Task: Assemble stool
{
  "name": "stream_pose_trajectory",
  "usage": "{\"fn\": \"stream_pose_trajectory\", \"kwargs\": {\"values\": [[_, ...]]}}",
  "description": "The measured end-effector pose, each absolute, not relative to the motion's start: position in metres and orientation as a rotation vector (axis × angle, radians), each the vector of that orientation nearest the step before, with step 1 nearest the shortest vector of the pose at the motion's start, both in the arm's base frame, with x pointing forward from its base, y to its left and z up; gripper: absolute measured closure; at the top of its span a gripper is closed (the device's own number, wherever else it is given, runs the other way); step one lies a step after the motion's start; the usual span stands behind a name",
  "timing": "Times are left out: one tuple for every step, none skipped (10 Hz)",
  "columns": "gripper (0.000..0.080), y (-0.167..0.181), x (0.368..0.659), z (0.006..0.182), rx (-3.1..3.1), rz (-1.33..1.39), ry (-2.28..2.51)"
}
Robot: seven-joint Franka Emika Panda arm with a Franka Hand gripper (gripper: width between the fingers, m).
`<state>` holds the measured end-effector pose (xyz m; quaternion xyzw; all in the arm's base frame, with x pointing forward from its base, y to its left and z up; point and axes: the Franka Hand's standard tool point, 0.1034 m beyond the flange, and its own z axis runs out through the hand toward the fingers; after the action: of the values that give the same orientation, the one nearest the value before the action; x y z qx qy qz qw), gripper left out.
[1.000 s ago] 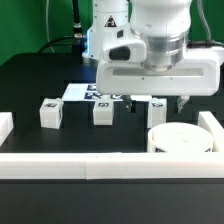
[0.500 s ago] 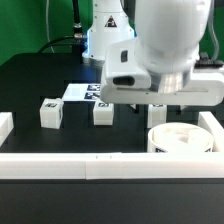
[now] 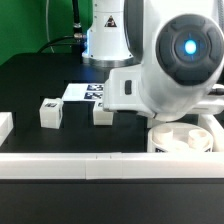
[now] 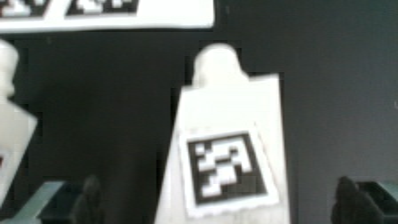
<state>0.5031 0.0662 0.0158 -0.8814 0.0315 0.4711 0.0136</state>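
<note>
In the wrist view a white blocky stool leg [image 4: 228, 140] with a black-and-white tag lies on the black table, between my two fingers. My gripper [image 4: 217, 205] is open, with a dark gap on each side of the leg. Another leg shows at the picture's edge [image 4: 9, 100]. In the exterior view two legs [image 3: 49, 113] [image 3: 102, 115] stand on the table. The round seat [image 3: 188, 142] lies at the exterior view's right, not covered by my arm. The arm's body hides the fingers and most of the third leg there.
The marker board [image 3: 84, 91] lies behind the legs and also shows in the wrist view [image 4: 107, 12]. White border rails run along the front [image 3: 90, 165], the exterior view's left [image 3: 5, 125] and its right [image 3: 214, 124].
My arm has turned at the wrist. It now covers most of the third leg, which showed before. The two other legs and the seat have not moved.
</note>
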Motion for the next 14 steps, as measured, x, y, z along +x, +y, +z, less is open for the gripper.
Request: {"fn": "stream_pose_trajectory", "kwargs": {"values": [[0.0271, 0.068, 0.504, 0.011, -2.744, 1.473, 0.093], [0.0271, 0.069, 0.504, 0.011, -2.746, 1.47, 0.09], [0.041, 0.069, 0.503, 0.01, -2.745, 1.471, 0.088], [0.0474, 0.069, 0.503, 0.01, -2.746, 1.471, 0.087], [0.0474, 0.069, 0.503, 0.01, -2.746, 1.471, 0.087], [0.0474, 0.069, 0.503, 0.01, -2.746, 1.471, 0.087], [0.0474, 0.069, 0.503, 0.011, -2.746, 1.471, 0.086], [0.0474, 0.07, 0.505, 0.015, -2.744, 1.475, 0.084], [0.0474, 0.069, 0.509, 0.024, -2.742, 1.476, 0.081], [0.0474, 0.068, 0.516, 0.04, -2.741, 1.47, 0.075], [0.0474, 0.066, 0.523, 0.061, -2.746, 1.452, 0.068], [0.0474, 0.063, 0.524, 0.074, -2.744, 1.456, 0.063], [0.0474, 0.063, 0.528, 0.08, -2.752, 1.435, 0.06], [0.0474, 0.065, 0.533, 0.073, -2.78, 1.376, 0.062]]}}
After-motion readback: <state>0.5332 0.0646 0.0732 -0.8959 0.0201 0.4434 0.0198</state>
